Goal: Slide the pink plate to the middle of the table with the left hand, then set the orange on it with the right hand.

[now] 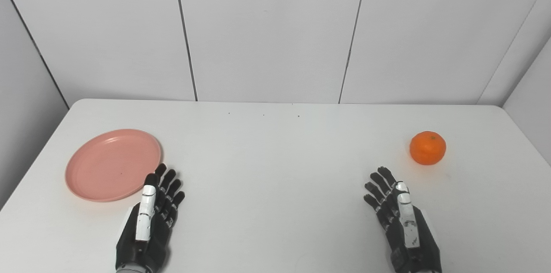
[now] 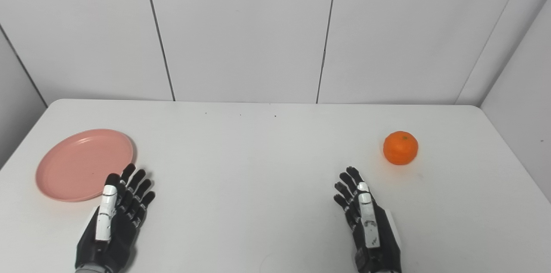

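Observation:
A pink plate point(image 1: 112, 164) lies flat at the left side of the white table point(image 1: 275, 156). An orange point(image 1: 427, 147) sits at the right side. My left hand point(image 1: 150, 217) is open and empty, fingers stretched out, just below and right of the plate's near rim; its fingertips are close to the rim. My right hand point(image 1: 400, 219) is open and empty, near the front edge, below and left of the orange and apart from it.
Grey wall panels point(image 1: 267, 32) stand behind the table's far edge. The table's left edge point(image 1: 38, 152) runs close to the plate, and its right edge point(image 1: 527, 139) lies beyond the orange.

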